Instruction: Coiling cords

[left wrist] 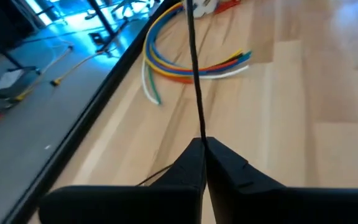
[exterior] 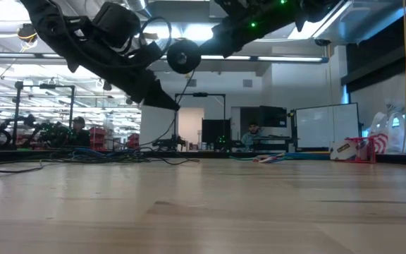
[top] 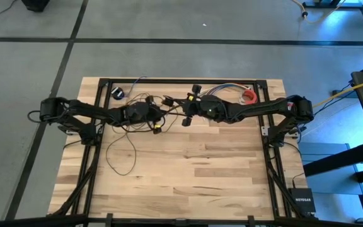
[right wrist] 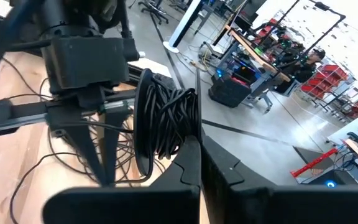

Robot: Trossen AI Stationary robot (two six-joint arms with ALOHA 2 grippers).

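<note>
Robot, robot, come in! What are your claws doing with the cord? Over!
Left claw shut on the cord, strand pulled taut. Right claw shut on the coiled bundle. Loose loops on the table. Coloured wires nearby, not blocking.

Two end effectors, left (left wrist: 204, 152) and right (right wrist: 199, 149). One dark cord (top: 120, 151), loose loops near the left end effector, one coil (right wrist: 166, 121) at the right one. One bundle of coloured wires (left wrist: 185, 65) beyond the left end effector. One desk (top: 188, 183).
</note>
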